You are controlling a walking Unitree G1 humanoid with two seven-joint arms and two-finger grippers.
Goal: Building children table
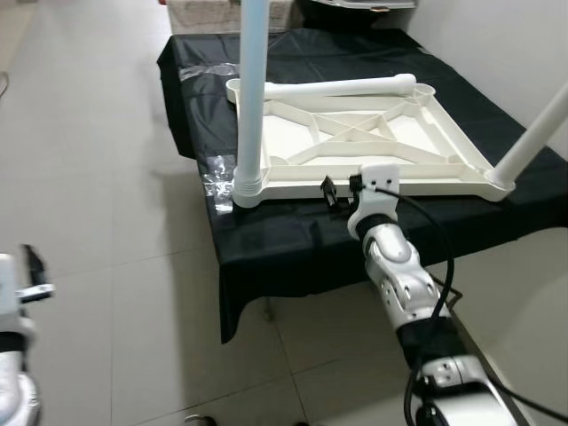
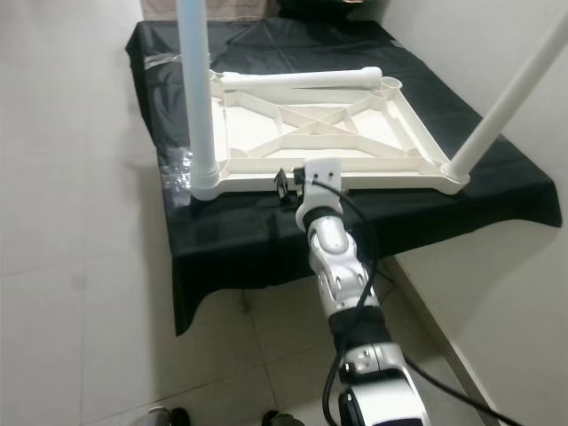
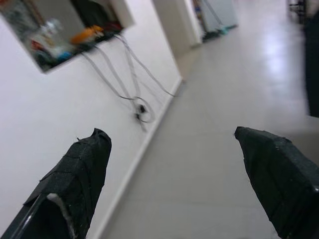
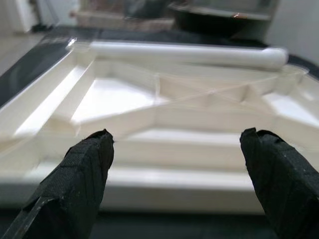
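The white plastic table top (image 1: 293,133) lies upside down on a table draped in black cloth (image 1: 293,240). One leg (image 1: 252,89) stands upright in its near left corner socket. A second leg (image 1: 532,133) rises slanting from the near right corner. A third, loose leg (image 1: 342,87) lies across the far edge. My right gripper (image 1: 340,193) is open, hovering at the middle of the top's near rim (image 4: 174,179) with nothing between its fingers (image 4: 75,179). My left gripper (image 1: 31,266) hangs low at the left over the floor, open and holding nothing (image 3: 174,164).
Crumpled clear plastic wrap (image 1: 216,182) lies on the cloth by the near left corner, and more (image 1: 200,71) lies further back. Pale tiled floor (image 1: 89,177) spreads to the left. A white wall (image 1: 497,35) stands to the right. Cables (image 3: 134,94) hang along another wall.
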